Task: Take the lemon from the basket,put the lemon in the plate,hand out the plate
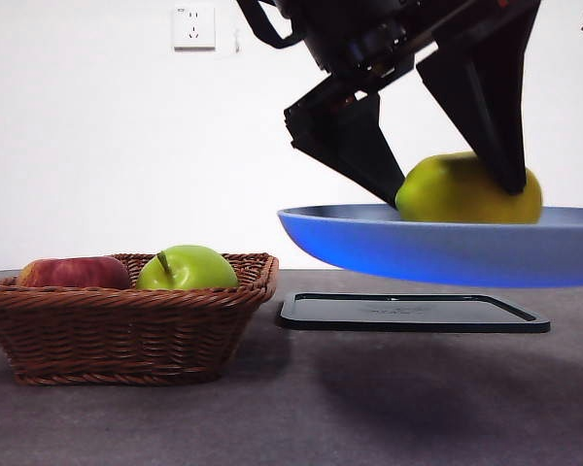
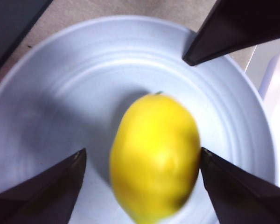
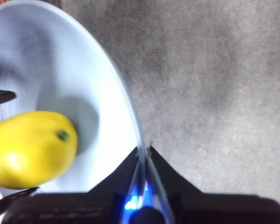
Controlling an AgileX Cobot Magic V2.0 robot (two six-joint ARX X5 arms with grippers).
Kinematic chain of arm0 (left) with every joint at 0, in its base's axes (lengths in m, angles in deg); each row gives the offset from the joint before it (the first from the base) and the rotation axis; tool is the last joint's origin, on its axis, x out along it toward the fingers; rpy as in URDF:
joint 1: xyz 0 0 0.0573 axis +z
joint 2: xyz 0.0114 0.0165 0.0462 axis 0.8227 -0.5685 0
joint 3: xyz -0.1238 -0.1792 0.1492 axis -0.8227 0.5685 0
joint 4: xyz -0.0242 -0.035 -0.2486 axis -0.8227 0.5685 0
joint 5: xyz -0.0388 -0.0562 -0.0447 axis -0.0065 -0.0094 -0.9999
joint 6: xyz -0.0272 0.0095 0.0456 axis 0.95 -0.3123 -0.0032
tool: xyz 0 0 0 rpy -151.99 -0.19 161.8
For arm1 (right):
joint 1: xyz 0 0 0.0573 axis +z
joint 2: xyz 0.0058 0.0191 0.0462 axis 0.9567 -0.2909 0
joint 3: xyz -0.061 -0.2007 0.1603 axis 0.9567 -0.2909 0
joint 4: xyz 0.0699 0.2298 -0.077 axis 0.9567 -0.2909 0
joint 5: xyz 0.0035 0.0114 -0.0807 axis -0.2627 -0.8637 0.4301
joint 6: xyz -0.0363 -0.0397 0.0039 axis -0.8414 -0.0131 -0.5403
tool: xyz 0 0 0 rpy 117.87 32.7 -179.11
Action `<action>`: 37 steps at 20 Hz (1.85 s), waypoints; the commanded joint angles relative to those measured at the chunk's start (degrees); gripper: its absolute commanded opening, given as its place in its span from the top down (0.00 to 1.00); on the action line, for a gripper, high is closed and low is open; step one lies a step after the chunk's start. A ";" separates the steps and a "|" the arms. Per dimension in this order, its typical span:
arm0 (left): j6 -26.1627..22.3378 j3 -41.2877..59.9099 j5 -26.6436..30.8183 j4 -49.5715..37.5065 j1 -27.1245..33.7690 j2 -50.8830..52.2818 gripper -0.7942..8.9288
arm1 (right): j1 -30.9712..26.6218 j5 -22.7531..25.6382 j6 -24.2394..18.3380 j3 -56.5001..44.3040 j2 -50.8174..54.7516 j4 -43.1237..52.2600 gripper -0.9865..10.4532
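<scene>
While the right hand (image 3: 142, 156) is clamping the plate (image 1: 369, 243) rim aloft, the left hand (image 2: 140, 163) is straddling the lemon (image 1: 466, 189) at the plate's centre, jaws apart; next: left hand withdrawing toward twelve o'clock, plate going outward.

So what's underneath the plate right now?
The plate hangs in the air, right pincer clamping its rim. Below lies a black tray; the plate hides nothing of it.

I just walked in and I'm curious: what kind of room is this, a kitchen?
Probably a lab test bench, not a kitchen: a bare white wall with one socket, a grey table, and staged props, a wicker basket of apples and a black tray.
</scene>
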 commanded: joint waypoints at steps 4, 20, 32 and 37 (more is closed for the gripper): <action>0.37 -1.05 0.15 3.37 2.05 8.48 0.49 | 0.11 -1.46 0.81 0.63 -5.49 0.94 0.91; -1.84 -1.05 11.37 20.90 11.10 30.51 0.49 | -1.81 6.64 3.93 28.33 -34.62 15.45 0.91; -1.09 -1.03 11.26 20.63 11.10 30.45 0.49 | -4.68 6.32 6.97 34.88 -52.06 21.62 0.91; -0.66 -1.03 11.21 20.68 11.10 30.45 0.49 | -6.16 6.16 6.29 34.88 -52.06 20.57 0.79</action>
